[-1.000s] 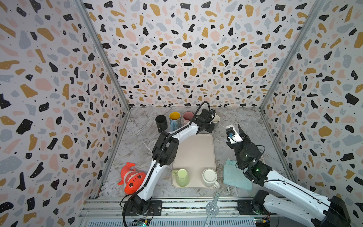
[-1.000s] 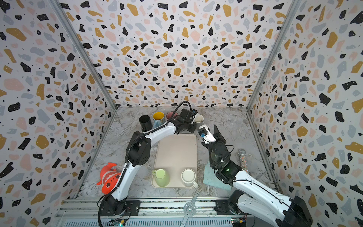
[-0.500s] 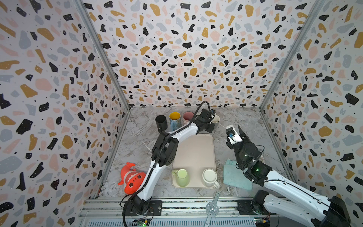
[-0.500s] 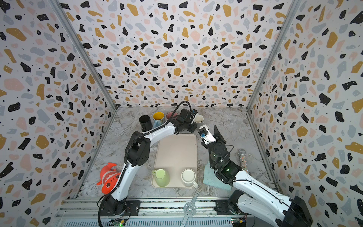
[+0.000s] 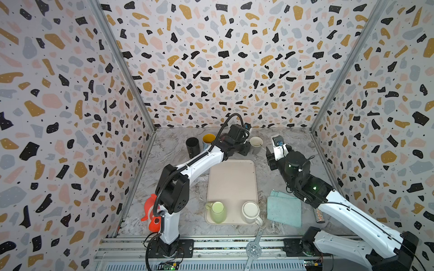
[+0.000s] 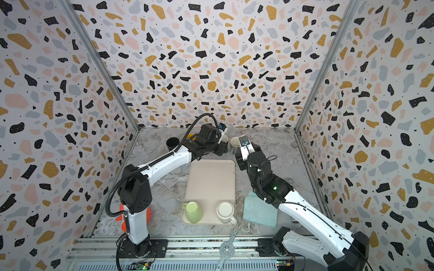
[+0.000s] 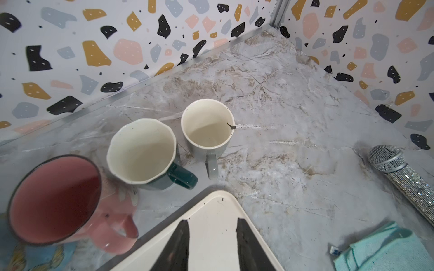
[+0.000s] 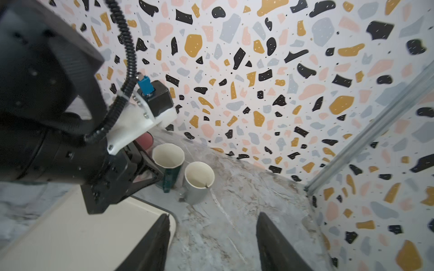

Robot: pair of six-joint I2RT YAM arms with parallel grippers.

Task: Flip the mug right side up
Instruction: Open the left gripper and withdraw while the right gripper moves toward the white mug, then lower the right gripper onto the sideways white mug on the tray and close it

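Left gripper [image 7: 212, 221] parted, nothing between the fingers, poised over a corner of the tray [image 7: 218, 193]. Just ahead of its fingertips, the dark green mug [image 7: 141, 150]: upright on the table, mouth up, cream inside, handle turned back toward the gripper, clear of both fingers. Close beside that mug, on the side nearer the right gripper [image 8: 214, 214], a grey mug [image 7: 207, 124], also mouth up, handle likewise toward the gripper. On the opposite side, nearer the left gripper, a pink mug [image 7: 54, 199], mouth up too.

Right gripper spread wider, empty as well, one finger over the tray's edge and one over bare table. Ahead of it and well apart, the grey mug, then the green one just past it.

Far behind both grippers, at the tray's near end, a light green mug [image 5: 217, 212] and a white mug [image 5: 250, 211]; hard to tell which way up. Behind the right gripper, under its arm, a teal cloth [image 5: 284, 208], with a glittery microphone [image 7: 399, 173] near it.
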